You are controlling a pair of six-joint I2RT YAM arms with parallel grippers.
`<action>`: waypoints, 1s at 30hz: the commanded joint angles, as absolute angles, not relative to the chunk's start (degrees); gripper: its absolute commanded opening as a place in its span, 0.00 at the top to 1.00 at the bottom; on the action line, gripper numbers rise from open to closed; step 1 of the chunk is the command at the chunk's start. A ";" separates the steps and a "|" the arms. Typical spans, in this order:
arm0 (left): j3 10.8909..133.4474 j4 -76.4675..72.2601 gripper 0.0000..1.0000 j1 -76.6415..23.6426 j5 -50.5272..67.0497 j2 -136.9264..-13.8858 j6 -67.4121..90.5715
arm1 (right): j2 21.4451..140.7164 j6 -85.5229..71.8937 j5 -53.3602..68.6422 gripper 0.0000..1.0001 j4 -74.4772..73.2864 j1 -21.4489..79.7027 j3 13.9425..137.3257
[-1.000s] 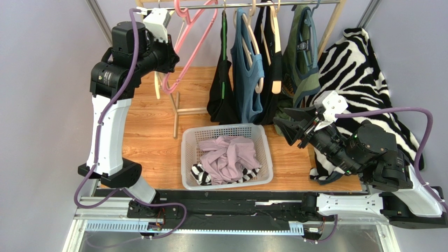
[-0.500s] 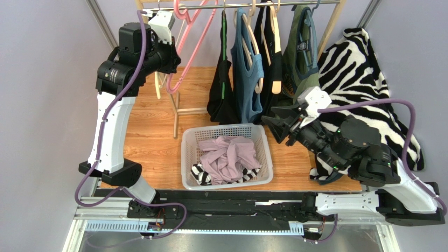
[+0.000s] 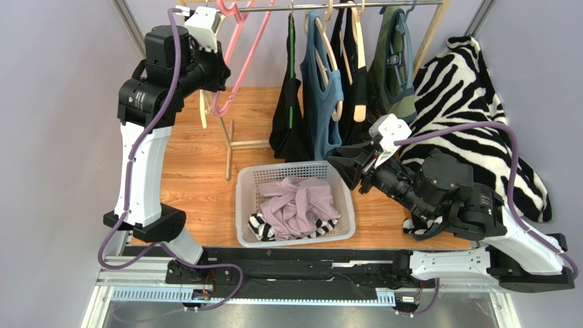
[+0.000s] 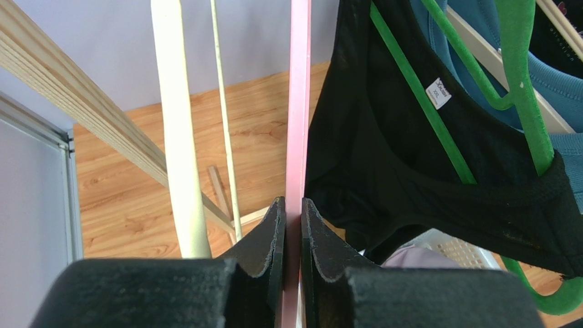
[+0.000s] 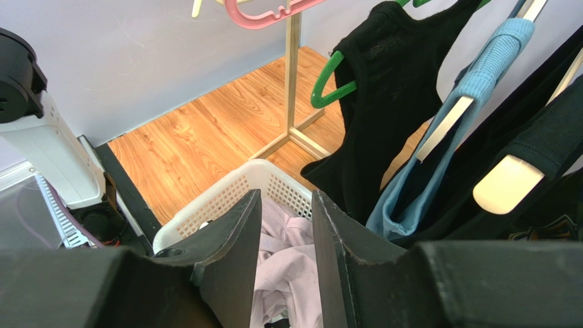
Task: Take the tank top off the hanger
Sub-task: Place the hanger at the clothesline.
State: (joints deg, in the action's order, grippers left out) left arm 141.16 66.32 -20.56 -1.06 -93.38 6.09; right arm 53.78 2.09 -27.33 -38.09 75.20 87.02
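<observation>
Tank tops hung in a row on the rail [image 3: 328, 6] at the back. The black tank top [image 3: 287, 116] sat on a green hanger [image 4: 520, 61], and beside it a blue tank top [image 3: 321, 102] was on a wooden hanger [image 5: 445, 126]. A dark green top [image 3: 393, 68] hung further to the right. From where I stood I could not tell which of them the job was about.

To the left of the black one, the pink hanger [image 3: 220, 111] was bare and hung tilted, with its hook up by the rail. The left gripper [image 4: 293, 205] was raised high at that end of the rack. Its two fingers were pinched together on one thin pink bar of that hanger, with no gap to either side.

The right gripper [image 5: 287, 198] was lower, by the far right corner of the white basket [image 3: 294, 167] and pointing toward the rack. Its fingers were a little apart with nothing between them. It touched neither the basket nor the hanging clothes.

Inside the basket a lilac garment [image 3: 298, 205] lay crumpled on top of a black-and-white striped piece [image 3: 260, 225]. The basket stood on the wooden floor in front of the rack. A zebra-print cloth [image 3: 465, 102] was heaped beside the right end of the rack, behind the right arm.
</observation>
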 commanded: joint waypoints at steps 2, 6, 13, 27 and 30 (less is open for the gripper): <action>141.59 65.13 1.00 -20.39 -0.88 -94.57 5.63 | 52.82 0.44 -26.02 0.63 -35.51 75.06 88.50; 141.42 65.48 1.00 -20.30 -0.35 -94.92 5.19 | 52.65 -0.95 -25.31 0.65 -35.77 75.06 88.51; 141.24 65.83 1.00 -20.30 -0.35 -95.98 5.10 | 52.47 -1.67 -23.82 0.71 -36.12 75.06 88.86; 140.27 66.45 1.00 -20.30 -0.35 -97.30 4.75 | 50.54 -2.90 -22.68 0.75 -36.39 75.06 87.10; 141.15 66.53 1.00 -20.30 1.40 -96.95 5.01 | 50.10 -3.16 -22.59 0.76 -36.21 75.06 86.49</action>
